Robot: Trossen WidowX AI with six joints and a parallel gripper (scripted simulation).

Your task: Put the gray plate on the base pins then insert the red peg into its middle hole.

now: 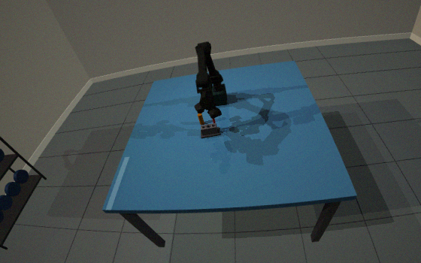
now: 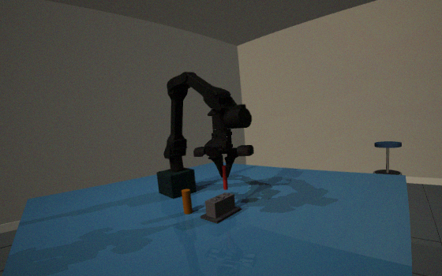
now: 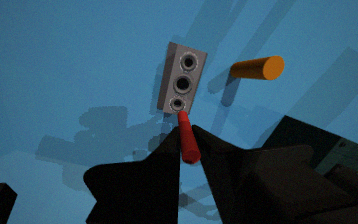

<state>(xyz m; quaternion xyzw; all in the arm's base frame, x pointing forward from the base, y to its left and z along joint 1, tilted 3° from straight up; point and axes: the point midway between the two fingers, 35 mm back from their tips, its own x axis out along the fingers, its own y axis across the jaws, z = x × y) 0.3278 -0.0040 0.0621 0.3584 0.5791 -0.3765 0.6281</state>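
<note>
Peg (image 1: 213,121) (image 2: 225,178) (image 3: 189,142), red, one; held above the table (image 1: 240,180) (image 2: 130,244) (image 3: 50,75).
Top: gripper (image 1: 209,117) (image 2: 225,173) (image 3: 185,129) beside plate (image 1: 210,131) (image 2: 220,206) (image 3: 176,93). Exterior: fingers closed on the peg's upper part, a sound hold; peg upright, probably light, stiff, perhaps slippery. Wrist: three openings in the plate; orange cylinder (image 1: 201,119) (image 2: 186,201) (image 3: 272,68) apart, to be skirted; the near end opening could mislead.

Black arm (image 1: 203,64) (image 2: 177,114), rounded joints.

The pincer (image 3: 185,129) grips the red peg (image 3: 189,142). Ahead, the gray plate (image 3: 197,75) shows three round holes; an orange cylinder (image 3: 255,68) stands near it on the tabletop (image 3: 75,65).
</note>
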